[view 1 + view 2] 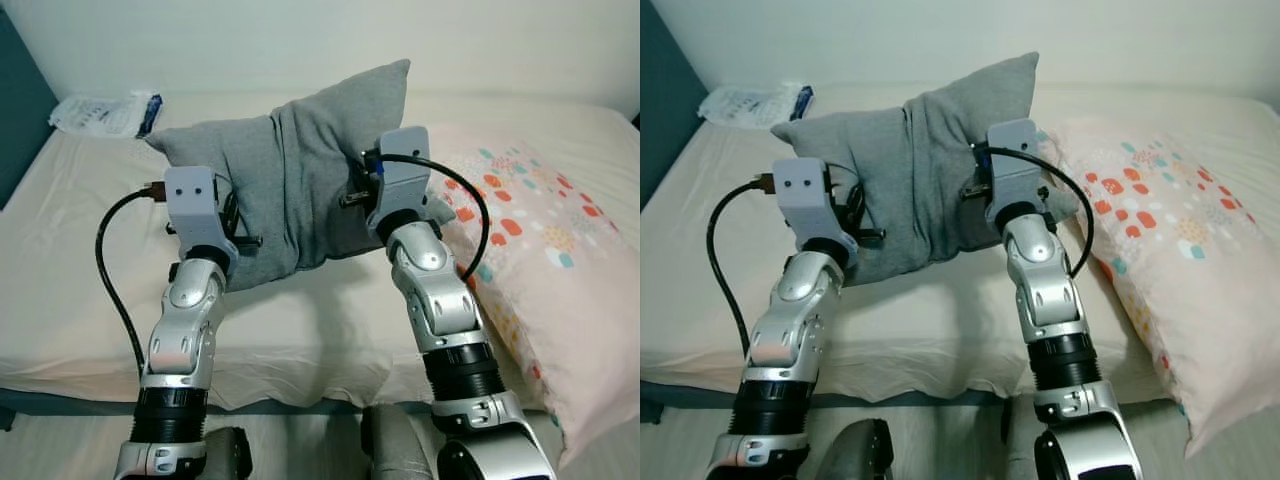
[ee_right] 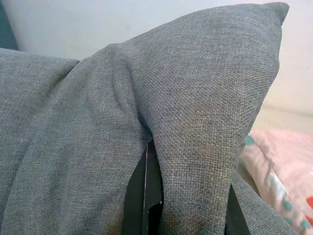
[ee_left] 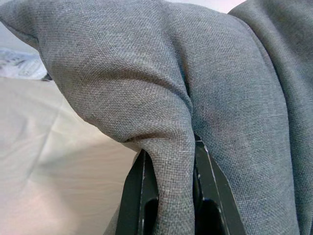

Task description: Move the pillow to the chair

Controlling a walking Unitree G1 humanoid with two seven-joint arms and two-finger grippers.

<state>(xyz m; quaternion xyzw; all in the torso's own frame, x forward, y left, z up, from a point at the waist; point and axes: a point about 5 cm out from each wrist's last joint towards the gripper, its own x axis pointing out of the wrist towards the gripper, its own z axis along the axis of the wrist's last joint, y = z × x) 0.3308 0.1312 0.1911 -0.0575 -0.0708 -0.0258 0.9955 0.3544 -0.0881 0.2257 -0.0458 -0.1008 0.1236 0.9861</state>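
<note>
A grey fabric pillow (image 1: 290, 170) is held up over the bed, bunched in the middle. My left gripper (image 1: 240, 235) pinches its lower left side; in the left wrist view a fold of grey cloth (image 3: 171, 161) sits between the black fingers (image 3: 134, 196). My right gripper (image 1: 355, 195) grips the pillow's right side, and the right wrist view shows the fabric (image 2: 195, 161) clamped between its fingers (image 2: 142, 200). The pillow's upper corner (image 1: 400, 70) points up toward the wall. No chair can be seen.
A cream-sheeted bed (image 1: 80, 250) spreads below the arms. A pink pillow with coloured spots (image 1: 540, 240) lies at the right, close to my right arm. A white plastic package (image 1: 105, 112) rests at the far left corner. A dark teal headboard (image 1: 15, 110) borders the left.
</note>
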